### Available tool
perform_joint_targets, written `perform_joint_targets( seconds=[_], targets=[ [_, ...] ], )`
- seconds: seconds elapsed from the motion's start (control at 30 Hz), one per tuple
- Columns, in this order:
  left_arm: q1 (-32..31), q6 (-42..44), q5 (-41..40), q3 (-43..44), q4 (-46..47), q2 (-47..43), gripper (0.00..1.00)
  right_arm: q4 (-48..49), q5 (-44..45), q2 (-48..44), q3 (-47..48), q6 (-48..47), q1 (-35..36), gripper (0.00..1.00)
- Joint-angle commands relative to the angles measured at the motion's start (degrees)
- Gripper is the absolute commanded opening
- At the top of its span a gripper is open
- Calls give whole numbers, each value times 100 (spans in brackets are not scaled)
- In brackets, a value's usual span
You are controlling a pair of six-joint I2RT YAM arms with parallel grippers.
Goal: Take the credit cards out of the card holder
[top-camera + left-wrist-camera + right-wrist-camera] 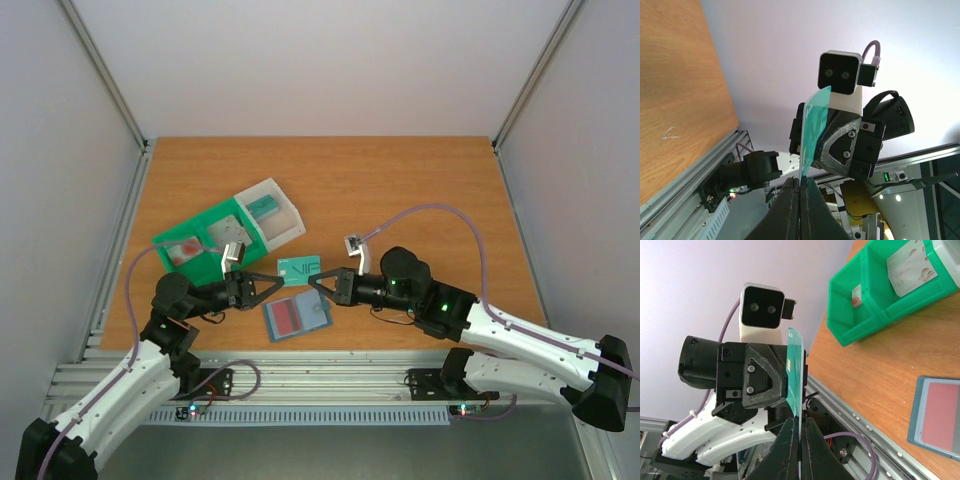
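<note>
Card holder (297, 318) flat and open on worktop (420, 180), near front edge. Just beyond, above the surface: teal card (300, 267) pinched from both sides, left gripper (281, 284) and right gripper (314, 281) both clamped on it. Farther back, whitish credit cards (183, 250) in green tray (195, 221).

A wooden table (420, 180) with an orange-brown grain stands inside a booth of plain white walls (330, 60) at the back and both sides. Grey aluminium rails (116, 262) run along its left and near edges, and slanted metal posts (98, 62) rise from the back corners. The light is soft and even.
</note>
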Motion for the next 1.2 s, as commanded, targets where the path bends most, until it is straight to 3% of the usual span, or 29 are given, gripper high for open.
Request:
perform_joint_targets(
  seconds=[0.0,0.23,0.37,0.7,0.87,1.17],
  targets=[
    [-24,-57,-3,-43,349,21,0,267,98,55,-37,73,-27,2],
    [-24,321,-217,114,-551,-90,0,-228,238,-64,-28,-194,-25,26],
    [-24,691,-482,309,-1219,-141,0,-548,277,-244,40,-477,-25,52],
    [-24,2255,-1716,1706,-4089,172,1,-1879,291,-362,575,-1409,-25,98],
    [-16,2813,-2512,2337,-4967,646,0,-2251,358,-623,600,-1643,-25,98],
    [80,3262,-3720,3182,-5306,1771,1,-3205,680,-613,943,-1582,-25,99]
  ],
)
